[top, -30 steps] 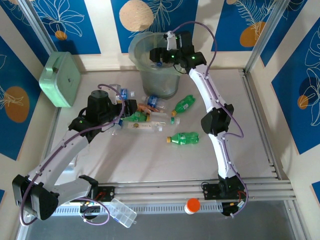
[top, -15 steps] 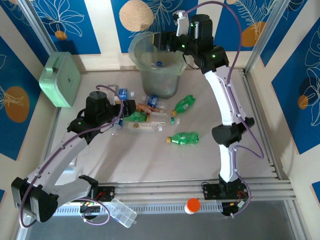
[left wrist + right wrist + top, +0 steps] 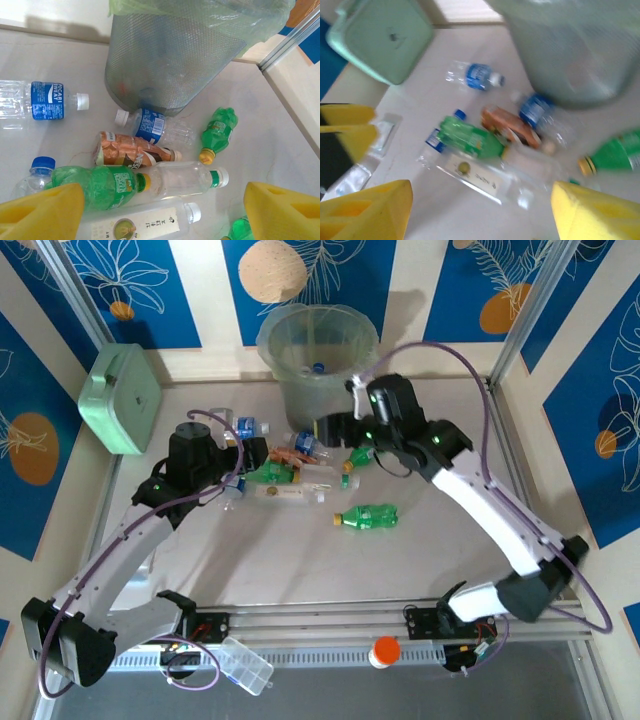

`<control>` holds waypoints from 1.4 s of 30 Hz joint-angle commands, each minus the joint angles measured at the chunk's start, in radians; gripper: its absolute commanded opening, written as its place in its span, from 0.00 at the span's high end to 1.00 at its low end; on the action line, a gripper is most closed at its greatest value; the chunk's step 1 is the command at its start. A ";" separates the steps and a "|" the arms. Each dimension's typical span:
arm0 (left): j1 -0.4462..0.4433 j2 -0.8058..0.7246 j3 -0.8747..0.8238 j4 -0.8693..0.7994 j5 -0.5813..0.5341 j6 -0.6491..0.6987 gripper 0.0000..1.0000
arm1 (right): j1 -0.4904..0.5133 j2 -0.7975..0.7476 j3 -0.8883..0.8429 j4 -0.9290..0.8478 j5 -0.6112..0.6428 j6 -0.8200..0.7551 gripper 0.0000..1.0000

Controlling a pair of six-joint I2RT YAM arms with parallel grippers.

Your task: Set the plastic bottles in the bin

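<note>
**Next pick: left jaws run along the plastic bottles [image 3: 272, 476], not across them**

- The bin [image 3: 290, 338] stands upright at top centre of the overhead frame, with a blue cap visible inside it. Most bottles lie in a heap on the surface [image 3: 250, 550] just below the bin's base, mid-frame. A lone green bottle [image 3: 366, 516] lies apart at the heap's lower right, long axis left-right in frame.
- The left gripper [image 3: 161, 202] is spread wide and empty, hanging over the heap's left end. In the left wrist view, the green yellow-capped bottle [image 3: 100, 181] and the clear white-capped bottle [image 3: 182, 179] lie end to end low in the frame, between the jaws. Their long axes run left-right, the same line the jaws close on. My read: a pick from here needs the wrist rolled so the jaws cross a bottle's body. Otherwise they meet cap and base ends.
- The right gripper [image 3: 480, 210] has its jaws apart and holds nothing. It sits at the heap's upper right end, beside the bin base. Its view is blurred; the heap sits across mid-frame, with bottles lying diagonal to the jaws.
- The left arm looks nearer the green yellow-capped bottle. The right arm looks nearer the bin and the lone green bottle.
</note>
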 commanded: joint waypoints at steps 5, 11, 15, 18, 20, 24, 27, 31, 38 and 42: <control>0.014 -0.005 -0.015 0.026 -0.001 0.001 0.17 | -0.028 -0.182 -0.312 -0.189 0.234 0.738 0.31; 0.013 -0.002 -0.019 0.029 0.002 -0.002 0.17 | -0.113 -0.239 -0.544 -0.146 0.011 1.061 0.31; 0.014 -0.001 -0.026 0.043 0.037 -0.024 0.17 | -0.132 -0.210 -0.612 -0.094 -0.040 1.156 0.25; 0.014 0.002 -0.032 0.052 0.061 -0.040 0.17 | -0.160 -0.165 -0.634 -0.048 -0.072 1.176 0.21; 0.014 0.002 -0.033 0.052 0.061 -0.037 0.17 | -0.179 -0.138 -0.644 -0.013 -0.084 1.184 0.18; 0.014 0.008 -0.030 0.054 0.066 -0.034 0.18 | -0.201 -0.064 -0.649 0.048 -0.115 1.206 0.16; 0.014 0.013 -0.029 0.055 0.071 -0.033 0.18 | -0.203 0.000 -0.643 0.076 -0.134 1.216 0.16; 0.014 0.013 -0.029 0.053 0.070 -0.029 0.18 | -0.207 0.065 -0.654 0.117 -0.151 1.224 0.16; 0.014 0.022 -0.027 0.055 0.078 -0.027 0.18 | -0.237 0.171 -0.655 0.184 -0.173 1.170 0.21; 0.014 0.021 -0.028 0.054 0.075 -0.027 0.18 | -0.238 0.223 -0.661 0.217 -0.190 1.145 0.24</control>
